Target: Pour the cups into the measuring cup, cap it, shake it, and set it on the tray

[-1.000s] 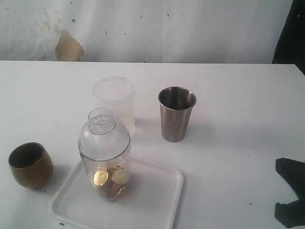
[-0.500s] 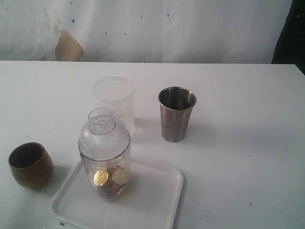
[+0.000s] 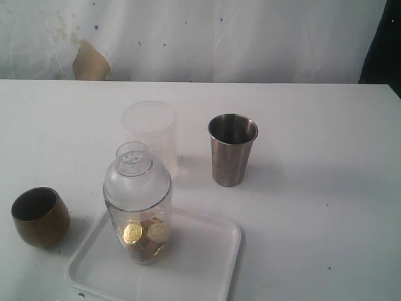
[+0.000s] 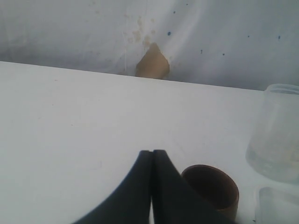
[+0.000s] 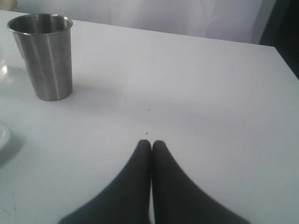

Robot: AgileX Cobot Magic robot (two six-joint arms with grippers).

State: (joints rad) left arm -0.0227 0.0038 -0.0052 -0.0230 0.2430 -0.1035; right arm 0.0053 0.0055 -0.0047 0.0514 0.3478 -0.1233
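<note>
The capped clear measuring cup stands upright on the white tray, with gold coins in its bottom. Left of the tray sits the brown-gold cup, also in the left wrist view. The frosted tumbler stands behind the measuring cup; the steel tumbler is to its right. Neither gripper shows in the exterior view. My left gripper is shut and empty, well short of the brown-gold cup. Shut and empty too, my right gripper hangs over bare table, apart from the steel tumbler.
A white backdrop with a brown stain rises behind the table. The table's right edge meets a dark area. The frosted tumbler and a tray corner show in the left wrist view.
The dark right gripper seen at the lower right edge one second ago has left the exterior view. The cups, measuring cup and tray have not moved.
</note>
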